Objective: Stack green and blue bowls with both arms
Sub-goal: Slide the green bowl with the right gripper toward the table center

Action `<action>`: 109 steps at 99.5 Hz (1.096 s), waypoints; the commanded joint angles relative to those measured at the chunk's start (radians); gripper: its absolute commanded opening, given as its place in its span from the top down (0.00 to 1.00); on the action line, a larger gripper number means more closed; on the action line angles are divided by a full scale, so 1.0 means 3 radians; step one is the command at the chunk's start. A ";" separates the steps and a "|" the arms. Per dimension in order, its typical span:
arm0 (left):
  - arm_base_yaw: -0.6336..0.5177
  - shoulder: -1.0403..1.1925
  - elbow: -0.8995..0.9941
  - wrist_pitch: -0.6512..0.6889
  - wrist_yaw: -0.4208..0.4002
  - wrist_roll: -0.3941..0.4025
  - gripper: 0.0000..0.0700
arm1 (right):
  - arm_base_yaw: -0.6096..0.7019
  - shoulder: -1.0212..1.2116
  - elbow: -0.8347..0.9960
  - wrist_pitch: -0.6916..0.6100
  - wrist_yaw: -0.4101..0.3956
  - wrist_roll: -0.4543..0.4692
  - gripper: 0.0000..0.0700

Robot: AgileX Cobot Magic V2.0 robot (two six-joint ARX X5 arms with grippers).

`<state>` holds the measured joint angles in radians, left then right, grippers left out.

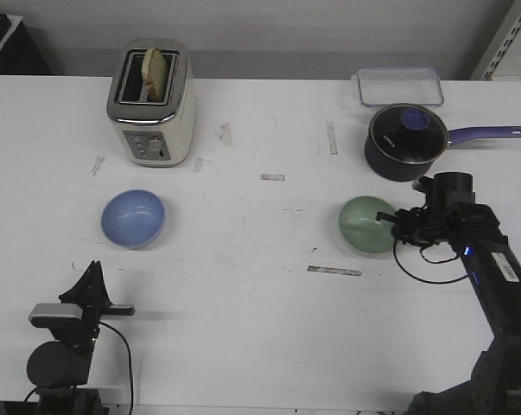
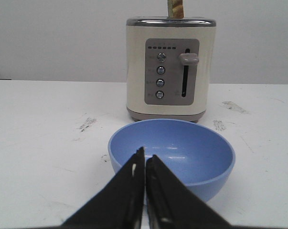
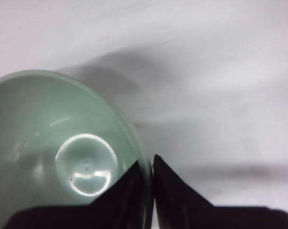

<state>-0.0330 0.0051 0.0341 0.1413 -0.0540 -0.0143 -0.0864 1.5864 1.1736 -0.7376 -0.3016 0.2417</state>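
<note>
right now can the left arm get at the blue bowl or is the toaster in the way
Probably yes. The blue bowl sits just ahead of the left claw, with only bare table between them. The toaster stands behind the bowl, out of the approach path. The claw is shut, so it would need to open first.

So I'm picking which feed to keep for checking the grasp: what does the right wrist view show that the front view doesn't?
Only the right wrist view shows the right tool shut on the rim of the green bowl, one finger inside, one outside, plus the bowl's glossy inner base. Only the front view shows the blue bowl, the toaster, the saucepan, the clear container and the left tool parked short of the blue bowl. Both show the green bowl on the white table with the right tool at its rim.
</note>
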 commanded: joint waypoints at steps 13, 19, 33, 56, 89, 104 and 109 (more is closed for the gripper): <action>0.0004 -0.0006 -0.0072 0.0034 0.0004 -0.0017 1.00 | 0.0484 -0.0005 0.0061 0.0261 -0.0041 0.0416 0.99; 0.0004 -0.0006 -0.0072 0.0034 0.0005 -0.0017 1.00 | 0.0669 -0.0004 0.0061 0.0404 -0.0038 0.0510 0.99; 0.0004 -0.0006 -0.0072 0.0034 0.0004 -0.0017 1.00 | 0.1104 0.0020 0.0061 0.0753 0.0085 0.0749 0.99; 0.0004 -0.0006 -0.0072 0.0034 0.0005 -0.0017 1.00 | 0.1675 0.0074 0.0061 0.1002 0.0515 0.1031 0.99; 0.0004 -0.0006 -0.0072 0.0034 0.0004 -0.0017 1.00 | 0.1850 0.0322 0.0061 0.1048 0.0577 0.1050 0.98; 0.0004 -0.0006 -0.0072 0.0034 0.0004 -0.0017 1.00 | 0.1867 0.0397 0.0061 0.1045 0.0570 0.1063 0.98; 0.0004 -0.0006 -0.0072 0.0033 0.0005 -0.0017 1.00 | 0.1868 0.0399 0.0061 0.1038 0.0572 0.1062 0.98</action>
<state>-0.0330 0.0051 0.0341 0.1413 -0.0540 -0.0143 0.4660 1.6772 1.1736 -0.4305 -0.1307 0.5480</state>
